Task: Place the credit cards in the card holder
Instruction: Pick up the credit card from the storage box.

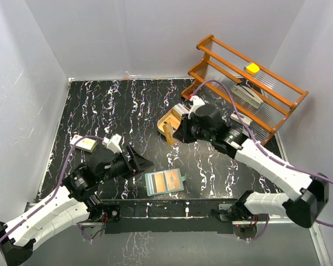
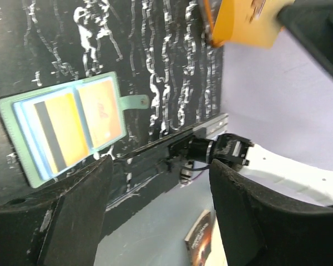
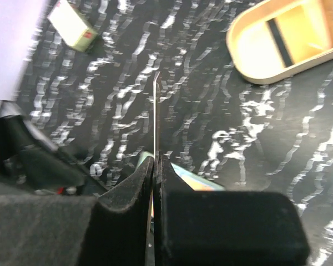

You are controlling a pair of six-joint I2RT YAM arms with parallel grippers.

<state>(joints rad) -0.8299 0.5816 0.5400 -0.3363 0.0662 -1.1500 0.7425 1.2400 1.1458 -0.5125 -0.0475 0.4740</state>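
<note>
One orange credit card [image 3: 156, 116], apparently upright, pinched edge-on by right gripper [image 3: 155, 166]. Card holder [image 1: 164, 182] lies open at worktop's near edge, long axis left-right, beside left gripper [image 1: 143, 162], jaws spread, empty.

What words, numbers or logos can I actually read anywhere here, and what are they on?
No text is legible in any view.
Orange card in the card holder: a reddish mark, too blurred to read.
Small white box: a red patch, too small to read.
Booklet below the table edge: print, blurred.
</note>
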